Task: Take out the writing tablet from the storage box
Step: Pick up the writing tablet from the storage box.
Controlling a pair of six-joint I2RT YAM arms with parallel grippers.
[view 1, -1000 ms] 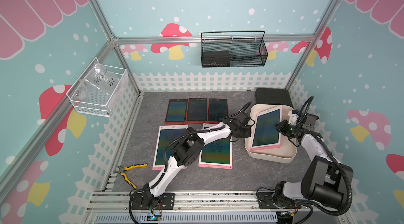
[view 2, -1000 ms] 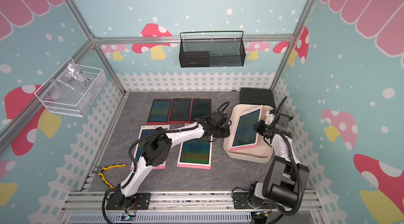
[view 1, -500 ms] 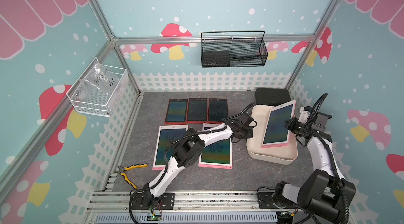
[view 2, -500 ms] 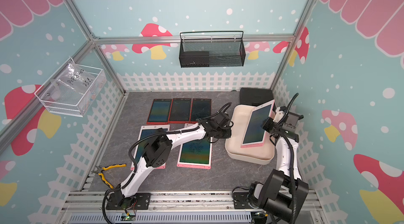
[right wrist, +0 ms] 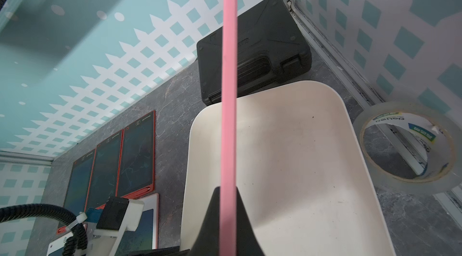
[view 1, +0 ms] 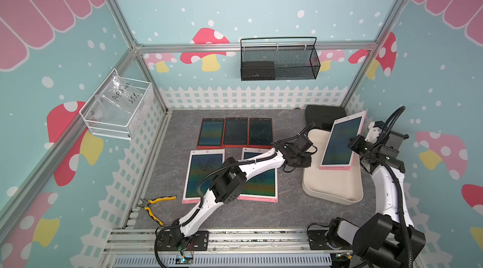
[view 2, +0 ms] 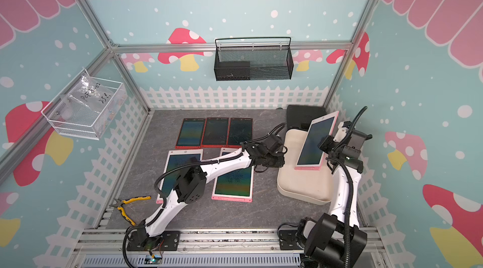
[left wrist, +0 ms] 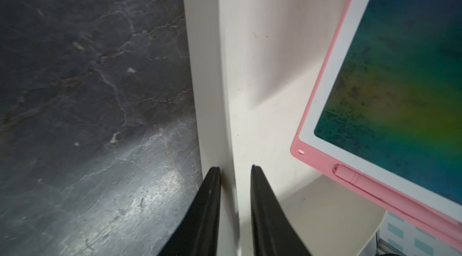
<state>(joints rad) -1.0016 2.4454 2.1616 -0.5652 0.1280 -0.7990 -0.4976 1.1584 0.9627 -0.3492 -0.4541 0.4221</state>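
Right wrist shows the right gripper (right wrist: 228, 191) clamped on the tablet (right wrist: 228, 67) edge, and a tape roll (right wrist: 405, 182) (hidden from above). Left wrist: left gripper (left wrist: 233, 171) slightly parted astride the box (left wrist: 205, 67) wall.

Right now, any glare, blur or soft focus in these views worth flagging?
Left wrist view: glare on the grey marbled tabletop beside the left gripper; the cream-white plastic storage box wall looks smeared. Right wrist view: the edge of the pink-framed writing tablet, pinched in the right gripper, is soft, too close to the lens; the clear tape roll is sharp. Both top views: even light, sharp.
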